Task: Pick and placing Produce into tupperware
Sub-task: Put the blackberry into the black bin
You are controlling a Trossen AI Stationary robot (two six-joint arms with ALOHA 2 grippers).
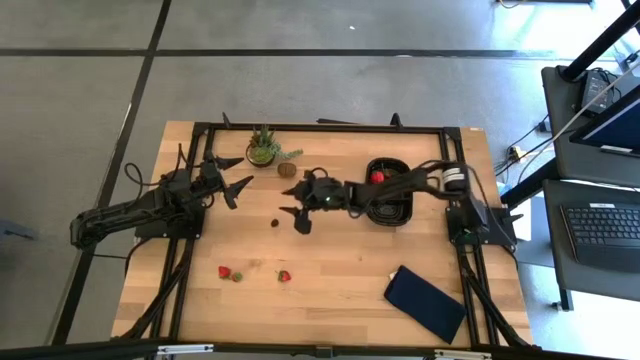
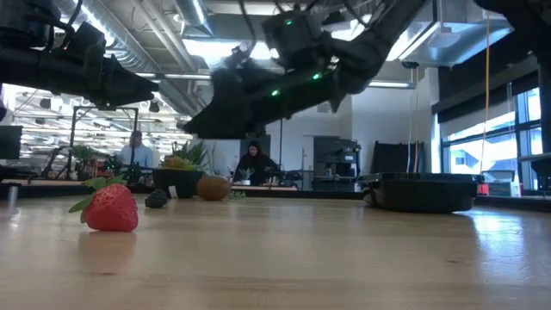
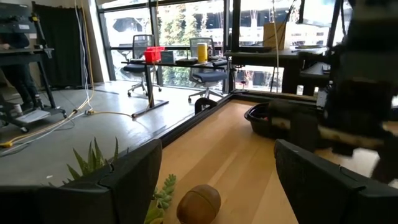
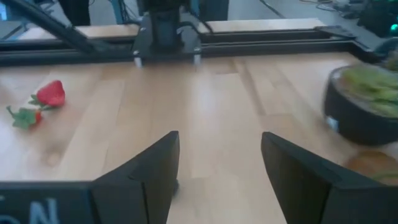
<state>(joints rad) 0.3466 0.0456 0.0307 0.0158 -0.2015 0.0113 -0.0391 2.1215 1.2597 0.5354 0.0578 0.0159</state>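
The black tupperware (image 1: 392,213) sits right of centre with one red strawberry (image 1: 377,177) inside. Three more strawberries (image 1: 225,271) (image 1: 284,275) lie near the table's near edge, and a dark berry (image 1: 274,223) lies at the centre. The brown round fruit (image 1: 287,169) rests beside the potted plant. My right gripper (image 1: 294,204) hangs open over the table's middle, just right of the dark berry, holding nothing; its wrist view shows two strawberries (image 4: 51,93) ahead. My left gripper (image 1: 237,176) is open at the left, facing the brown fruit (image 3: 199,204).
A small green potted plant (image 1: 263,148) stands near the far edge, close to the brown fruit. A flat dark-blue rectangle (image 1: 425,303) lies at the near right corner. A black frame (image 1: 320,126) runs round the table. People sit in the room beyond the table.
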